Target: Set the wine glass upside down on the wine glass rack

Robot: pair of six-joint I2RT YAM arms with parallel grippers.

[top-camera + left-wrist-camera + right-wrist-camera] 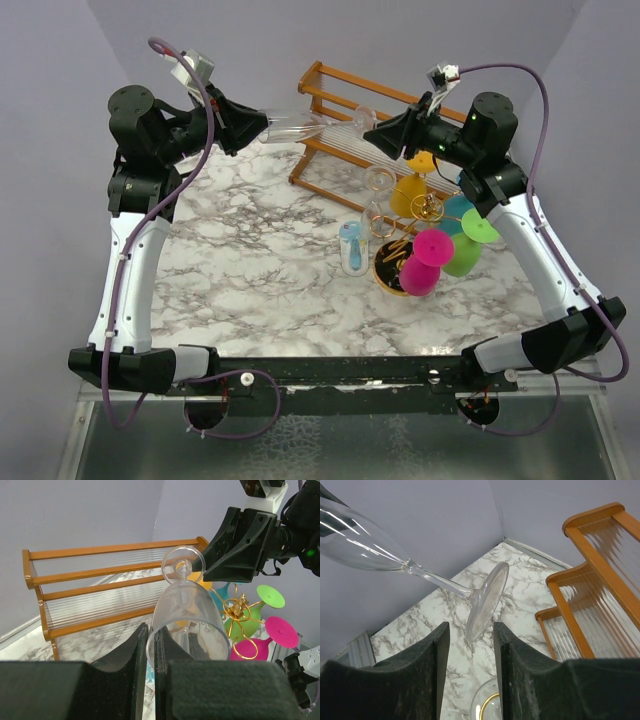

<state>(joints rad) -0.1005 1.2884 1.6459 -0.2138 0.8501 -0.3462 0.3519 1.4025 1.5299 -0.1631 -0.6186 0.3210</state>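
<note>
Clear wine glass (297, 125): sideways, behind gold rack (430, 208)
L claw (265, 126): clamped on bowl
R claw (370, 135): apart round foot

Open marble tabletop (250, 250) left of the wine glass rack (428, 208); coloured glasses (425, 262) crowding its right, wooden shelf (340, 74) behind.
</note>
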